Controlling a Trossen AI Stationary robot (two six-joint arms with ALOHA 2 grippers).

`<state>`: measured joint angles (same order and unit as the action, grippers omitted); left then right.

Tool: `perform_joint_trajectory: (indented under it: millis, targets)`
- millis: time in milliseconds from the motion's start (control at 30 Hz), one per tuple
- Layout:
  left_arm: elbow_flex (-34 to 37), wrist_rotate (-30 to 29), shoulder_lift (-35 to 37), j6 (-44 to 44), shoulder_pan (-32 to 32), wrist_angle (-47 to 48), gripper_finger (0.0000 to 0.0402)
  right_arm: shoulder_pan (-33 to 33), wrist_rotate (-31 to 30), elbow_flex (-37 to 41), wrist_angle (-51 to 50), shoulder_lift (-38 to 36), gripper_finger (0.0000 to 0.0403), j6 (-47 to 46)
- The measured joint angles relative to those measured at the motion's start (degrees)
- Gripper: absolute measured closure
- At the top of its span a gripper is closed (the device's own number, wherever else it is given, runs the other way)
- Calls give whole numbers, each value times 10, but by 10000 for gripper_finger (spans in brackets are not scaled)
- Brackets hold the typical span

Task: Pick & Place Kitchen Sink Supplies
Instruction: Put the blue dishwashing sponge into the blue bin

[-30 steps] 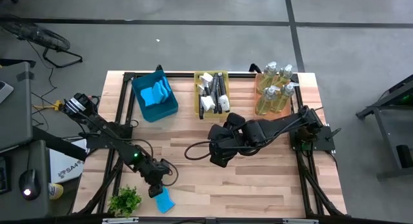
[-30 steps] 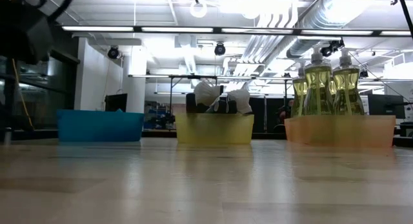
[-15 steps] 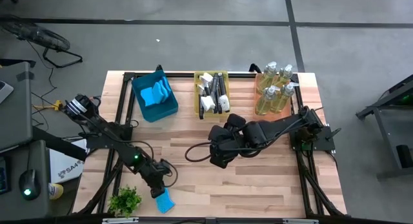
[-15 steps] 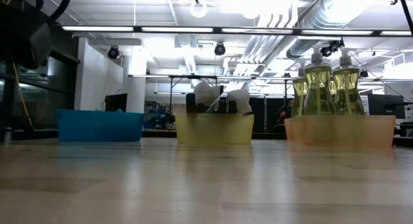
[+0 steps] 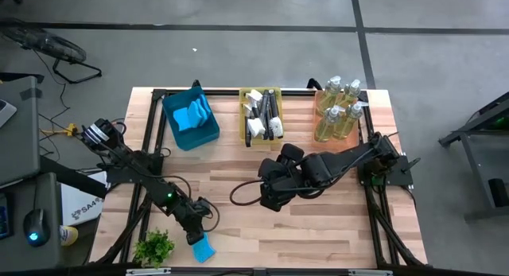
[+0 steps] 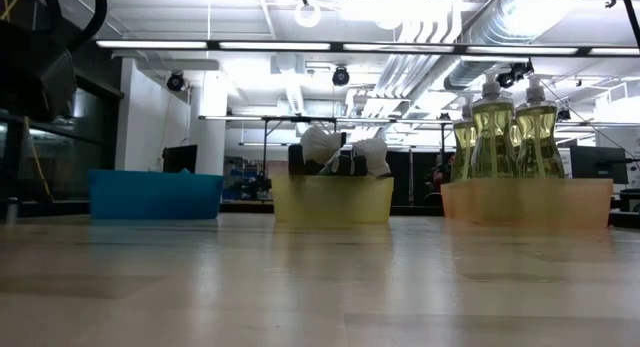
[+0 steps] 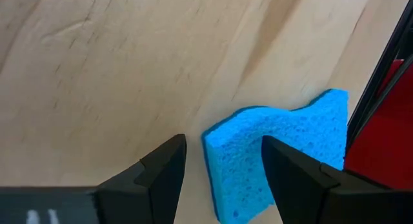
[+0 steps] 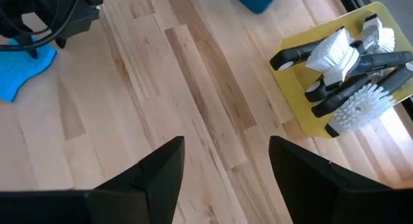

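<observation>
A blue wavy-edged sponge (image 5: 203,247) lies flat on the wooden table near its near edge. My left gripper (image 5: 195,230) hangs open close over it. In the left wrist view the sponge's (image 7: 277,156) near end lies between and under the parted fingers, and I see no touch. My right gripper (image 5: 270,198) hovers open above the table's middle with nothing between its fingers (image 8: 226,179). More sponges fill a blue bin (image 5: 191,121), dish brushes a yellow bin (image 5: 261,115), and bottles an orange bin (image 5: 338,110).
The three bins stand in a row along the far edge. A small green plant (image 5: 154,247) sits at the near left corner, just left of the sponge. Black frame rails (image 5: 374,212) run along the table's sides. Bare wood lies between the two grippers.
</observation>
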<state>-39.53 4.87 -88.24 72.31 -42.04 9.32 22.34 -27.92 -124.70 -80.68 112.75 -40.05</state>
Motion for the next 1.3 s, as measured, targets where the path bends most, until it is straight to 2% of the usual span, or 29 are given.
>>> perform_joint_trajectory:
  millis: [467,567,867,1067,1300]
  targets:
    - [-2,-18,-32,-3,-2,1,205,17,-9,0,0,0,183,-12]
    - [-2,-22,-33,-4,-2,10,226,18,-9,0,0,0,183,-15]
    - [0,-30,-33,-14,-2,23,329,19,-9,0,-1,0,183,-15]
    - [0,-33,-34,-14,-1,27,384,22,-10,0,-1,0,183,-15]
    - [1,-43,-34,-14,-2,6,399,22,-10,0,-1,0,183,-15]
